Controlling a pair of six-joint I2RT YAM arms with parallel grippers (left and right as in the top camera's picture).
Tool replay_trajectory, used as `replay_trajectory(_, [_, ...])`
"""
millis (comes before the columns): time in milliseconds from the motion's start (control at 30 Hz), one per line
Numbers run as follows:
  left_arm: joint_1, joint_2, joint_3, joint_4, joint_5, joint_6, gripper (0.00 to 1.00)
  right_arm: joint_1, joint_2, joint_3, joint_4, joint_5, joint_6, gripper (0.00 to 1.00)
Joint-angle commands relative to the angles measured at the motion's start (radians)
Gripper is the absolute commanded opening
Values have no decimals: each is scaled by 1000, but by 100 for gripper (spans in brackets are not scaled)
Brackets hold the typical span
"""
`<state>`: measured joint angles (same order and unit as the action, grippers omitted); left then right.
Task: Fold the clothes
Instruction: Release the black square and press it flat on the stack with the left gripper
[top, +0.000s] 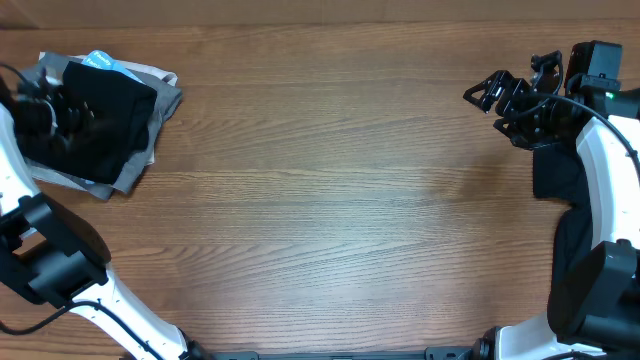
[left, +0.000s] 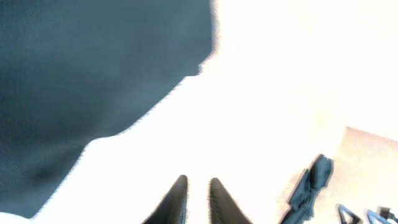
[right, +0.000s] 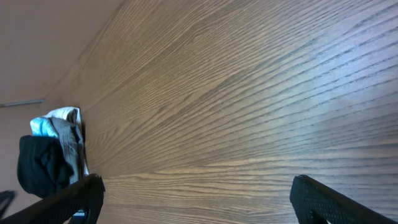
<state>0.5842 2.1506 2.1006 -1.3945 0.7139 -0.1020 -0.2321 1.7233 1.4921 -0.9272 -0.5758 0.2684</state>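
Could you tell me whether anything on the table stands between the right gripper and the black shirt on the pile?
Nothing visible does: only bare table separates the right gripper from the black shirt atop the pile.

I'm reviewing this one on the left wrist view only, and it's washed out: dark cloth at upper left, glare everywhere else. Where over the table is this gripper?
Observer: The left gripper is over a pile of clothes at the far left corner of the table.
Operator: Is the whole pile black?
Observer: No. A black T-shirt lies on top of grey cloth, with a light blue cloth showing at the far edge.
Operator: And the other arm?
Observer: The right gripper is open above the wood at the far right, well away from the pile.
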Motion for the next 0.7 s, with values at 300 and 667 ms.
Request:
replay_trajectory(300, [-168,-157,158,-135,-169,98,82,1,-6,6,5,-1,-7,100])
replay_trajectory(667, [-378,-159,158,-145,-340,95,100,1,-6,6,5,-1,-7,100])
